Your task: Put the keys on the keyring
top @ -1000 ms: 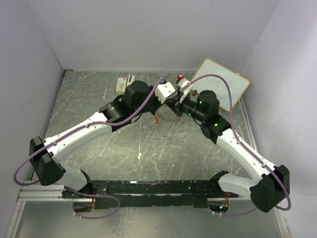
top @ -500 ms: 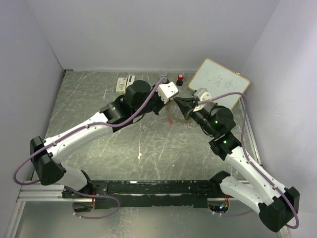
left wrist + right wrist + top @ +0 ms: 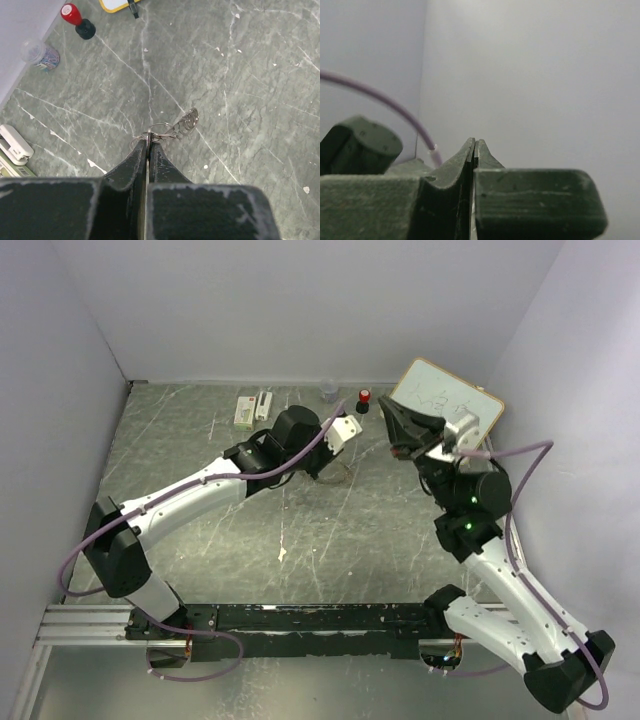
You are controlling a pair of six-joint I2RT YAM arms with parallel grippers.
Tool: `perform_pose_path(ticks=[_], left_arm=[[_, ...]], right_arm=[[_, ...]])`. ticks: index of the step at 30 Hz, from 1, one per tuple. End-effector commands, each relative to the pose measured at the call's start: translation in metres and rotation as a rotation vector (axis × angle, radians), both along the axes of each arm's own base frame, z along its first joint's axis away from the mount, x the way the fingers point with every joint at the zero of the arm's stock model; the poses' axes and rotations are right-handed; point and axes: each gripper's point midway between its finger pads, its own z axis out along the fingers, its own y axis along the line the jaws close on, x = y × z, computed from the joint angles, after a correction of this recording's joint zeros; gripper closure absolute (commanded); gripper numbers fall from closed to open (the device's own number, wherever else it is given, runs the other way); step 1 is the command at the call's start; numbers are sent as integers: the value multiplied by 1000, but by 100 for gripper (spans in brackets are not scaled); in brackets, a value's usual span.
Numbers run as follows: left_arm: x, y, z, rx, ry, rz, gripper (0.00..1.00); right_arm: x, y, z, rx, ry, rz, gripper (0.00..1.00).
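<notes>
Left jaws pinch the keyring (image 3: 169, 131), right jaws clenched empty; whiteboard (image 3: 480, 410) scribble is unreadable.

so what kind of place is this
Probably a robot test booth: plain white walls box in a grey marbled table, a black mounting rail runs along its near edge, and a whiteboard sits back right.

You are looking at a grey-green marbled table (image 3: 250, 75) showing white veins, a thin silvery keyring (image 3: 187, 121) glinting at centre frame, a red-topped black cylinder (image 3: 77, 22) sitting upper centre, white arms (image 3: 190, 495) carrying black joints and a purple cable (image 3: 520, 450), a tan-framed white whiteboard (image 3: 447, 405) showing upper right.
</notes>
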Motion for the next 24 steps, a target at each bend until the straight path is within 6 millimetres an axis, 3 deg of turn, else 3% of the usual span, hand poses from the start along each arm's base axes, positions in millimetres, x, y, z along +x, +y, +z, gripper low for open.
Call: perform_pose_path(ticks=[1, 3, 7, 10, 13, 19, 24], left_arm=[[1, 3, 51, -109, -80, 10, 93], [3, 7, 65, -119, -106, 23, 93], [4, 12, 83, -127, -139, 36, 93], [4, 16, 92, -131, -156, 48, 93], [4, 19, 99, -135, -167, 53, 93], [0, 16, 112, -154, -177, 28, 93], [2, 13, 110, -136, -168, 21, 93]], right_arm=[[31, 4, -4, -71, 181, -64, 95], [44, 8, -24, -125, 280, -82, 73], [50, 1, -52, -120, 350, -128, 53], [47, -9, -65, -101, 365, -156, 46], [43, -11, -79, -120, 379, -160, 31], [48, 20, -125, -338, 482, -43, 30], [52, 35, -144, -401, 514, 9, 30]])
